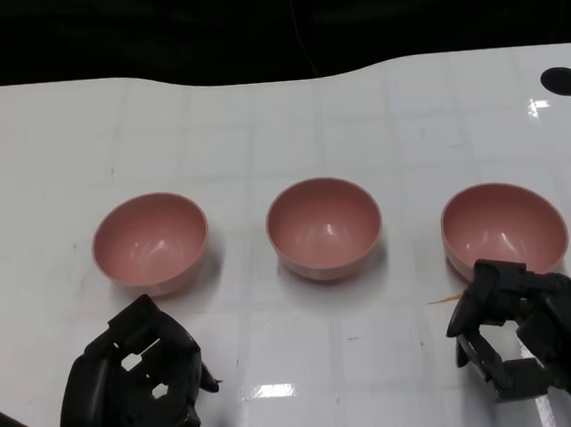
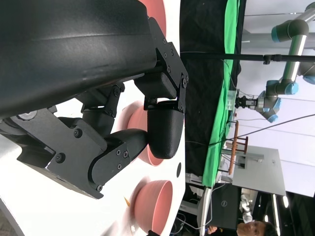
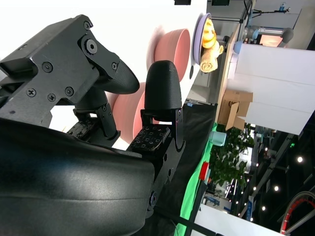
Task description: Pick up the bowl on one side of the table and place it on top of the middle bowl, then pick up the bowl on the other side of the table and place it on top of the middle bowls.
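Your fingers are nearly shut on both sides and hold nothing: the left hand (image 1: 131, 389) hangs over the table's near edge with its fingers loosely bent around empty space, and the right hand (image 1: 528, 338) does the same just before the right bowl (image 1: 504, 228), its knuckle overlapping that bowl's near rim in the head view, though you cannot tell whether the two touch.

You have three pink bowls in a row across the white table (image 1: 279, 125), all upright and apart from each other. The left bowl (image 1: 150, 242) sits just beyond your left hand, the middle bowl (image 1: 324, 226) between the two.

The table is glossy white with faint grid lines and bright glare spots near the front. A round black hole (image 1: 563, 80) sits at the far right corner and another at the far left edge. Behind the table hangs a black curtain (image 1: 270, 22).

Your left wrist view shows a green cloth (image 2: 224, 98) beyond the table and a grey-and-blue robot arm (image 2: 288, 54) further off.
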Robot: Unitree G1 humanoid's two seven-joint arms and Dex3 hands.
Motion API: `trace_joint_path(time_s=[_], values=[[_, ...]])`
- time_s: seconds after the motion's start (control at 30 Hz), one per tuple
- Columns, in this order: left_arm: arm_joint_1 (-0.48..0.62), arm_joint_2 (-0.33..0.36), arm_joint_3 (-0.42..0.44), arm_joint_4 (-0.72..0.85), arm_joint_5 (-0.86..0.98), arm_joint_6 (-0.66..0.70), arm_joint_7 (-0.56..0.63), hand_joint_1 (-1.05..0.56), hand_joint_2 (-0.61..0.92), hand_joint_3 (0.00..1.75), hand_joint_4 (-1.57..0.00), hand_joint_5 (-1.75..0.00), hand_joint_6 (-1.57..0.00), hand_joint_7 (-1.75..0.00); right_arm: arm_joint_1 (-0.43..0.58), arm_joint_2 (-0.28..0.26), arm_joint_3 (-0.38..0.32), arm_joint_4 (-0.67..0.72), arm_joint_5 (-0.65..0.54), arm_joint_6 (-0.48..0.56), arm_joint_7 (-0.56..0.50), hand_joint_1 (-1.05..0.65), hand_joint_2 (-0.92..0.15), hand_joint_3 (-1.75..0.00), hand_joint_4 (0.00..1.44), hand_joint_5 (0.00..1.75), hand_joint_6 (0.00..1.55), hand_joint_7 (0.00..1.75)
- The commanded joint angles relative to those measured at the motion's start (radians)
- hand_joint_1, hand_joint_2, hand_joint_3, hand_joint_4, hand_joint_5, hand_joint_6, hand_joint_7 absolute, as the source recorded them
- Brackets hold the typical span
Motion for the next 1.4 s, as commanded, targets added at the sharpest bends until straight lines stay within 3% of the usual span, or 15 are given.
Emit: trace_joint_path(time_s=[0.03,0.43,0.47,0.53,0.67,0.77,0.93,0.97,1.17,1.23,1.4], values=[[0.0,0.014,0.007,-0.005,0.0,0.001,0.008,-0.13,0.49,1.16,-0.74,-1.74,-0.73,-1.51,0.001,-0.006,-0.003,-0.012,-0.003,0.006,-0.011,-0.12,-0.35,-1.34,0.82,1.54,0.83,1.23],[-0.001,0.009,0.016,-0.011,-0.028,-0.001,0.002,-0.13,0.47,1.19,-0.74,-1.71,-0.74,-1.46,0.011,-0.004,0.003,-0.029,0.0,0.019,-0.015,-0.09,-0.36,-1.34,0.82,1.53,0.84,1.21],[-0.003,0.008,0.021,-0.01,-0.03,-0.006,0.008,-0.15,0.48,1.14,-0.75,-1.59,-0.77,-1.25,0.012,-0.004,0.005,-0.032,-0.003,0.019,-0.018,-0.09,-0.36,-1.34,0.82,1.53,0.84,1.21],[-0.005,0.005,0.03,-0.013,-0.017,-0.014,0.03,-0.17,0.5,1.03,-0.76,-1.43,-0.83,-0.98,0.013,-0.003,0.007,-0.034,-0.005,0.019,-0.021,-0.09,-0.36,-1.34,0.82,1.53,0.84,1.22],[-0.005,0.013,0.032,-0.019,0.029,-0.043,0.067,-0.2,0.55,0.91,-0.75,-1.32,-0.83,-0.82,0.012,-0.003,0.011,-0.031,-0.007,0.008,-0.026,-0.09,-0.35,-1.35,0.82,1.53,0.84,1.22],[-0.008,0.037,0.035,-0.021,0.089,-0.085,0.096,-0.22,0.75,0.48,-0.71,-1.14,-0.81,-0.53,0.016,-0.002,0.013,-0.038,-0.005,0.01,-0.025,-0.1,-0.35,-1.36,0.82,1.54,0.84,1.23],[-0.005,0.064,0.026,-0.028,0.19,-0.12,0.157,-0.21,0.87,0.2,-0.69,-0.93,-0.86,-0.18,0.025,-0.001,0.016,-0.053,-0.006,0.018,-0.028,-0.11,-0.35,-1.36,0.83,1.54,0.84,1.23],[-0.002,0.077,0.022,-0.045,0.244,-0.118,0.188,-0.22,0.9,0.14,-0.71,-0.76,-0.82,-0.1,0.028,0.0,0.018,-0.056,-0.006,0.018,-0.029,-0.1,-0.35,-1.36,0.83,1.54,0.83,1.23],[0.013,0.131,-0.006,-0.165,0.529,-0.044,0.356,-0.36,0.92,0.08,-0.65,-0.39,-0.64,0.0,0.031,0.004,0.02,-0.06,0.002,0.019,-0.022,-0.09,-0.36,-1.35,0.82,1.55,0.83,1.23],[0.016,0.134,-0.014,-0.179,0.55,-0.028,0.377,-0.37,0.92,0.07,-0.66,-0.36,-0.63,0.0,0.031,0.005,0.019,-0.06,0.002,0.019,-0.021,-0.09,-0.36,-1.35,0.82,1.55,0.83,1.24],[0.0,0.192,-0.072,-0.311,0.856,0.119,0.477,-0.4,0.92,0.03,-0.57,-0.23,-0.48,0.0,0.031,-0.002,0.016,-0.06,-0.015,0.012,-0.032,-0.11,-0.35,-1.35,0.82,1.55,0.84,1.23]])
